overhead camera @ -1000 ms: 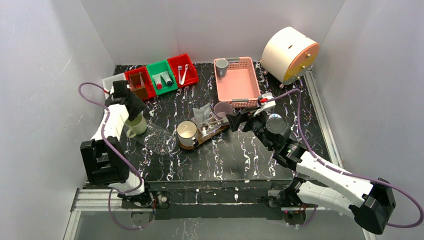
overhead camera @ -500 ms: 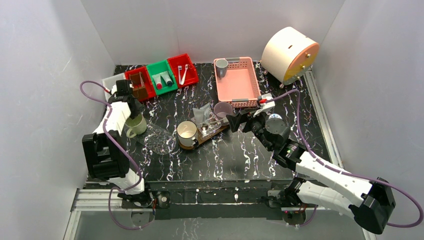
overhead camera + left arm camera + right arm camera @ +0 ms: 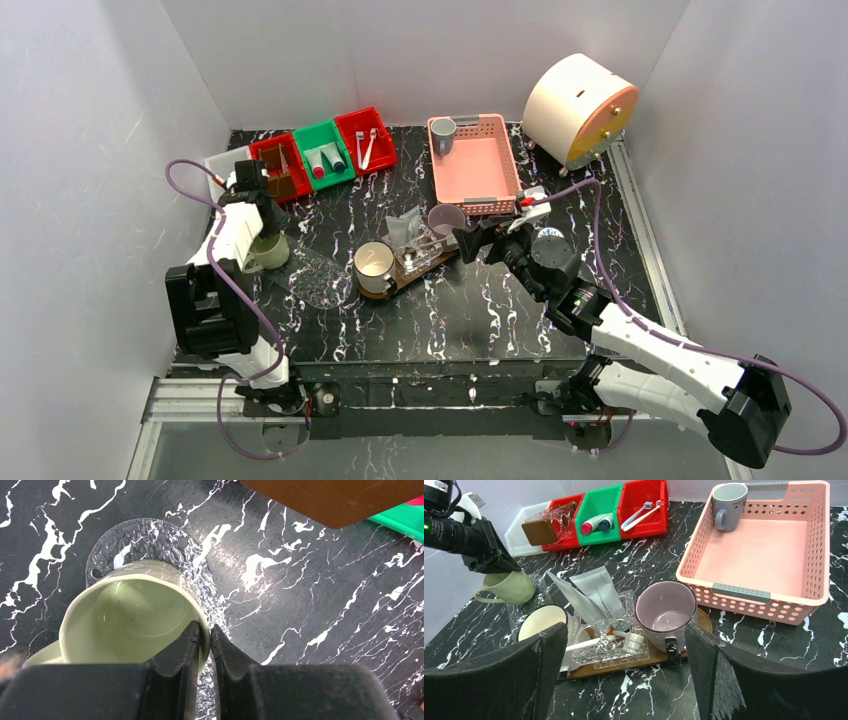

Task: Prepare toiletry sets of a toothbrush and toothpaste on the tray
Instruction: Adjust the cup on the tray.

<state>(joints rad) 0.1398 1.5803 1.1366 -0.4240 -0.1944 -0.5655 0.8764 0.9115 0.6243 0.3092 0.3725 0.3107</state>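
Step in hand: by my judgement, shifting the pale green mug (image 3: 268, 250) a little to the left on the table
Pale green mug: stands upright at the left side of the table, on a clear textured disc (image 3: 145, 540), with its handle turned to the left edge
Tray: lies in the middle of the table, its long axis running from near-left to far-right; a white mug (image 3: 373, 265) stands on its near-left end and a purple mug (image 3: 666, 612) on its far-right end
Between the two mugs: a clear glass dish (image 3: 599, 645) with a toothbrush (image 3: 589, 642), a small capped tube (image 3: 631, 642) and toothpaste tubes (image 3: 594, 592)
Direction of the coming move: the tray is to the right of the pale green mug and well apart from it, and the shift would go leftward, away from the tray
Nearer arm: the left arm is at the pale green mug; the right arm is at the far-right end of the tray
Left gripper (image 3: 204, 630): narrow, pinching the mug wall, one finger inside the rim and one outside
Right gripper (image 3: 624, 627): spread wide, holding nothing, just to the right of the purple mug and not touching it
Care: the pinch sits on one side of the rim only, so the mug may tilt when it is shifted
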